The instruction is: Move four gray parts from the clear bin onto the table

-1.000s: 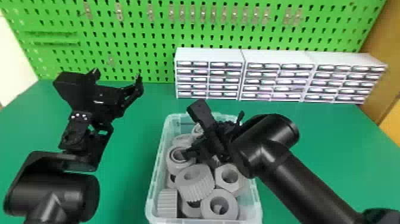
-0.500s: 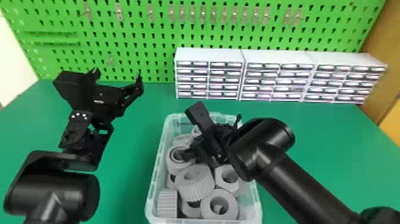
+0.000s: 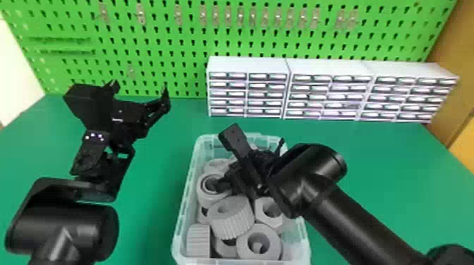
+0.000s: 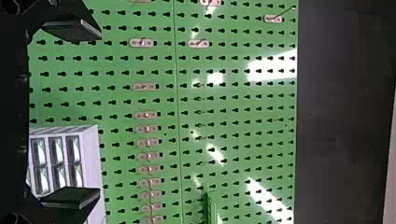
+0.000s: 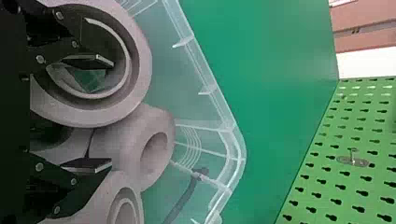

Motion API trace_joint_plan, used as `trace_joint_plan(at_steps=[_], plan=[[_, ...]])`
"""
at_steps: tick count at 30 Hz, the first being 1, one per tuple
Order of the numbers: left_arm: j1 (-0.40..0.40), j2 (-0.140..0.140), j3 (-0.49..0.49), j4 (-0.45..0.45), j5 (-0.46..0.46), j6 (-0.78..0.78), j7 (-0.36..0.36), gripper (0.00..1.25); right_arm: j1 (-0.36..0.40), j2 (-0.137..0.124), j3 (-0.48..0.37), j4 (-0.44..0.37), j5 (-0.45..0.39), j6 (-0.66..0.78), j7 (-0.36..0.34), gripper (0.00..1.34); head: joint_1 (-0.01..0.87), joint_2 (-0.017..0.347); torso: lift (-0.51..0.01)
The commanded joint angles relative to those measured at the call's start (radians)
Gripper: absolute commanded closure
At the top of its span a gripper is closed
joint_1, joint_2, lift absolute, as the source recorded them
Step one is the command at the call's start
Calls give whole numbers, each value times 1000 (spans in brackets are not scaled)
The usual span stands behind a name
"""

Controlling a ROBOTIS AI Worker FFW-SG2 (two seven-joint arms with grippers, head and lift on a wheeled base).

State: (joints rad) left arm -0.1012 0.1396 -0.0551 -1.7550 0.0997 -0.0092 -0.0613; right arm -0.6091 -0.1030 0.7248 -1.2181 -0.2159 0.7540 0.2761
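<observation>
"Is your right pincer (image 3: 245, 172) holding anything?"

"No, I have it wide, one finger inside a gray ring's (image 5: 112, 110) hole in the clear bin (image 3: 184, 201). My wrist hides parts beyond. My left pincer (image 3: 140, 88) gapes too."

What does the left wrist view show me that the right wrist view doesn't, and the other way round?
Left wrist view: the left gripper, jaws apart and empty, and the white drawers.

Right wrist view: the right gripper, jaws apart, one of them at a part's hole; gray parts, the clear bin and the green table.

Both: the green pegboard and metal hooks or a hook on it.
</observation>
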Motion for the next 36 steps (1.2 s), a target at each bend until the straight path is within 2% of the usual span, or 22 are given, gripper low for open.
trace_joint_plan(at_steps=[1,18,22,25,28,30,36], plan=[[0,0,0,0,0,0,0,110,2,-1,7,3,-3,-4,0,512,678,34,-50],[0,2,-2,0,0,0,0,110,6,-1,7,6,-8,-13,6,516,678,34,-50],[0,2,-2,0,0,0,0,110,6,-1,7,8,-8,-13,6,553,678,34,-50],[0,2,-2,0,0,0,0,110,6,-1,10,8,4,-13,8,660,678,34,-50],[0,2,-2,-1,0,0,0,110,9,-1,25,-17,63,-19,8,924,678,34,-50],[0,2,-2,-1,0,0,0,110,11,-1,33,-28,86,-25,8,1041,678,34,-50],[1,2,-2,0,0,0,0,108,17,-1,38,-44,119,-38,8,1078,678,34,-50]])
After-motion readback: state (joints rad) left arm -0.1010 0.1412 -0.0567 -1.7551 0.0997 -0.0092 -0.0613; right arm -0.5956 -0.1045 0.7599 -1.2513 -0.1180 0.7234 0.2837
